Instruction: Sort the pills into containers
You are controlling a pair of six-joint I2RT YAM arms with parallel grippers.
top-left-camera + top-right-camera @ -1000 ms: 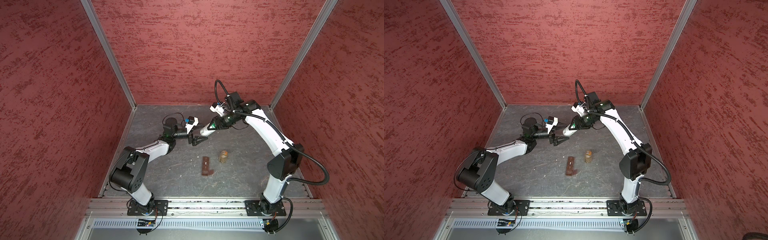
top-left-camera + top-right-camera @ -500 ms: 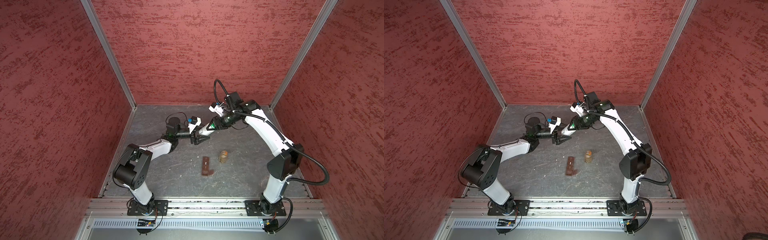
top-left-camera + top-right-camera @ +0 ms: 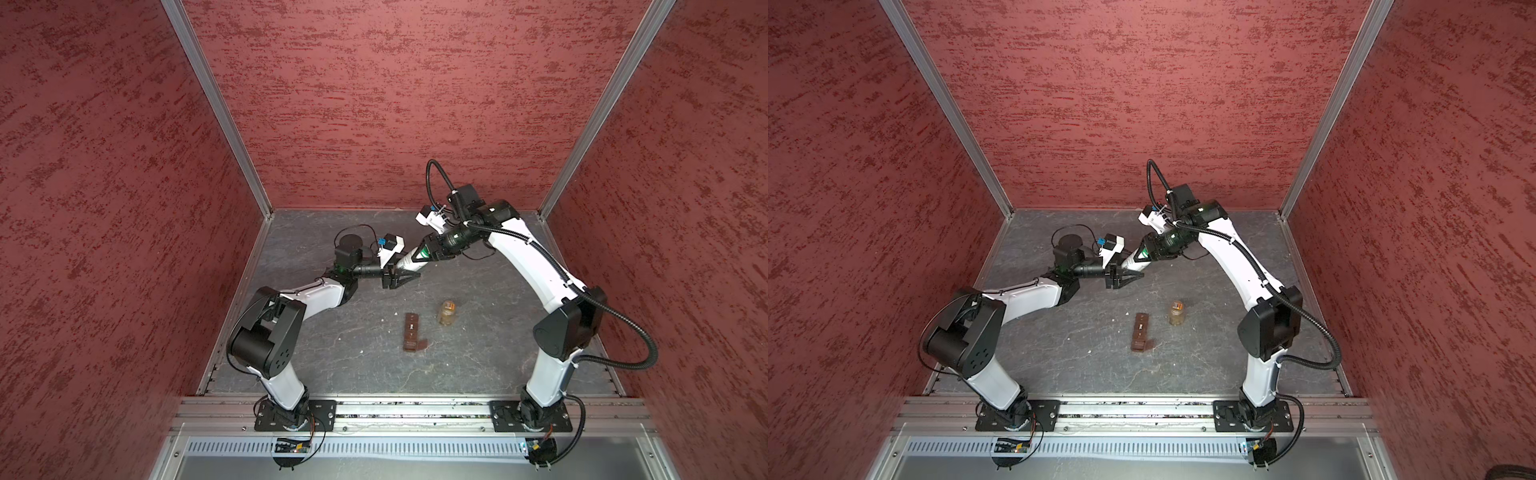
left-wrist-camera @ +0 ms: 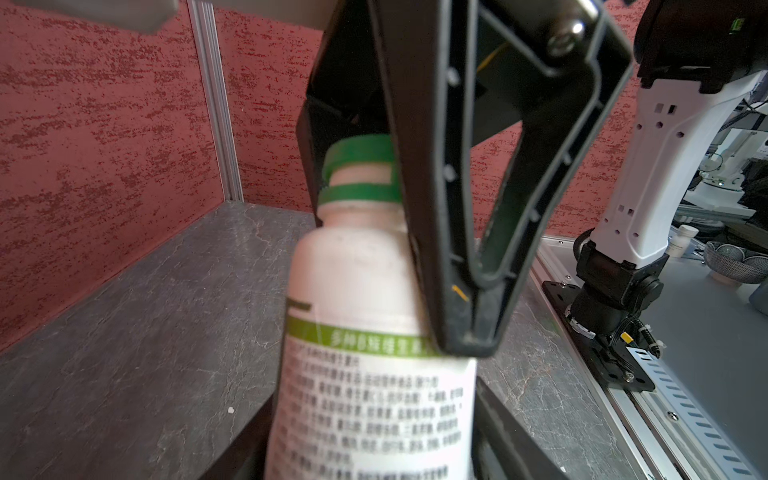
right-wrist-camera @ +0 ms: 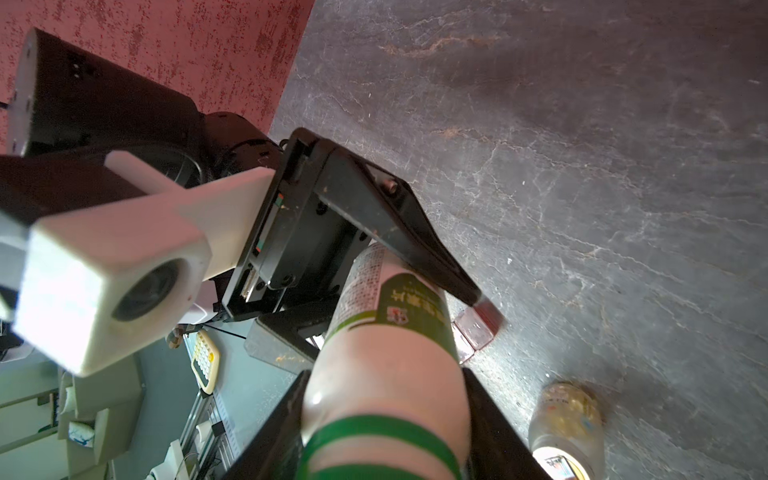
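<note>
A white bottle [image 4: 374, 291] with a green cap [image 4: 357, 160] was held tilted above the grey tabletop [image 3: 332, 345], its cap end clamped in the right hand [image 3: 430, 252]. The left hand [image 3: 409, 275] was set around the bottle's labelled body, a finger on either side; whether it was pressing could not be told. The containers [image 3: 411, 332], a brown strip of cells, were laid on the tabletop nearer the front, with one lid at the strip's front end swung open. Just beside the strip a clear amber bottle [image 3: 446, 313] was stood upright, and yellowish pieces, probably the pills [image 5: 571, 401], were seen inside it.
</note>
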